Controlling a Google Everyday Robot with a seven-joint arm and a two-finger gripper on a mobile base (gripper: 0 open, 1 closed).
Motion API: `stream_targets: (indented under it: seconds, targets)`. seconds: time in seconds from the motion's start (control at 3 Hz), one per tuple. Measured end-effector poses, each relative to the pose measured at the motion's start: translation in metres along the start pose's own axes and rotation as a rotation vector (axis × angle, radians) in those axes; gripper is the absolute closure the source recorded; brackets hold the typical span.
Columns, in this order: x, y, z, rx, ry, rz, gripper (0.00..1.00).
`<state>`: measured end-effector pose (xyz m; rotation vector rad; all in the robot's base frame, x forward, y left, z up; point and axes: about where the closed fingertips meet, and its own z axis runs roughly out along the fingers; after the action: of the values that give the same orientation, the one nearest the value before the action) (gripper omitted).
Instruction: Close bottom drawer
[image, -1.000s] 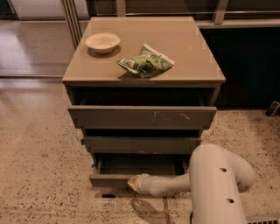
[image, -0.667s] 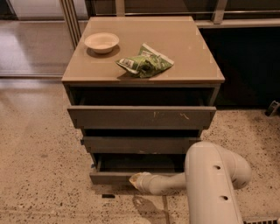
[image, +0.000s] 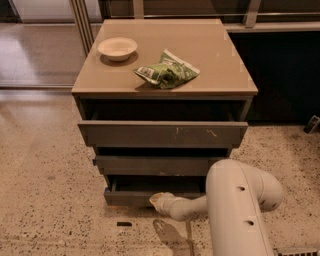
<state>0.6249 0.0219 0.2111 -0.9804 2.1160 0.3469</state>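
Though the dark grey-brown, handle-less bottom drawer (image: 127, 197) stands partly pulled out at the foot of the cabinet (image: 165, 92), the cream pincer (image: 161, 201) sits low against its front. I cannot tell how wide it is. The rest of the push home is left.

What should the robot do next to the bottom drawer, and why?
Probably push the gripper straight forward against the front of the bottom drawer. The drawer sticks out, with a dark opening showing behind its front, so it is not shut yet. The gripper is already low down at that front, so a short push inward looks like the right small move.
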Motion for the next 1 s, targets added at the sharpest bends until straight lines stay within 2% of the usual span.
stream_targets:
  seconds: [0.33,0.67,1.0]
  targets:
    - [0.002,0.002,0.001,-0.026,-0.032,0.039,1.00]
    - [0.012,-0.021,0.009,-0.067,-0.160,0.186,1.00]
    - [0.014,-0.025,0.010,-0.057,-0.154,0.180,1.00]
